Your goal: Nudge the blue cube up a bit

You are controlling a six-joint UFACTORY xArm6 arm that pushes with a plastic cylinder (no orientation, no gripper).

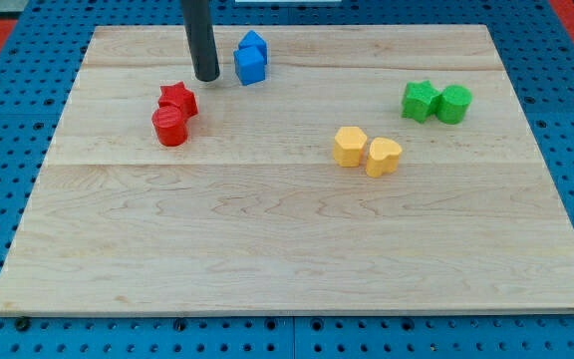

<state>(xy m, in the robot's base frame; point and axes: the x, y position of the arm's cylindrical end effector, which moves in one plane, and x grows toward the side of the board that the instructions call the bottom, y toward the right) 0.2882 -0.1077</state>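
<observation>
The blue cube [250, 66] sits near the view's top, left of centre, on the wooden board [287, 249]. A second blue block [253, 43] touches it just above; its shape is hard to tell. My tip [206, 78] rests on the board just left of the blue cube, a small gap apart, slightly lower than the cube's middle. The dark rod rises from it out of the view's top.
A red star block [178, 99] and a red cylinder [169, 127] lie just below-left of my tip. Two yellow blocks [350, 146] [383, 157] sit right of centre. Two green blocks [420, 101] [454, 104] lie at the right.
</observation>
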